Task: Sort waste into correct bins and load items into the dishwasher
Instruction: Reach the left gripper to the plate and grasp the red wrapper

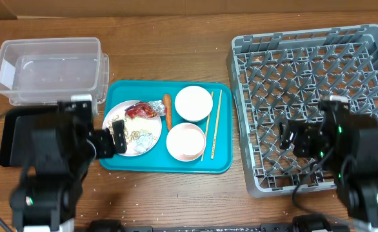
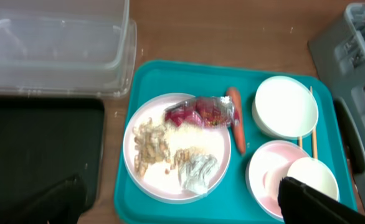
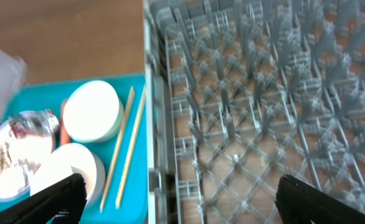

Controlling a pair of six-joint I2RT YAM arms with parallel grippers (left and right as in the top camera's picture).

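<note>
Clear tub (image 1: 50,67): behind the teal tray's (image 1: 222,151) left corner.
Black tray (image 1: 11,138): left of the teal tray.
Left gripper (image 1: 119,136): over the teal tray's left edge, fingers wide apart, holding nothing.
On the teal tray: plate (image 1: 120,116) with wrappers (image 1: 140,111) and food scraps (image 2: 151,146); carrot (image 1: 168,111); white bowl (image 1: 193,103); pink bowl (image 1: 184,143) holding cup (image 2: 312,177); chopsticks (image 1: 213,122).
Dish rack (image 1: 311,71): right of the teal tray.
Right gripper (image 1: 292,136): over the rack, fingers apart, holding nothing.

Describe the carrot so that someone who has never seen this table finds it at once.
Find the teal tray between the clear tub and the grey rack. The carrot lies on it, between the littered white plate and the white bowl. It is the only orange thing there, slim and tapered.
</note>
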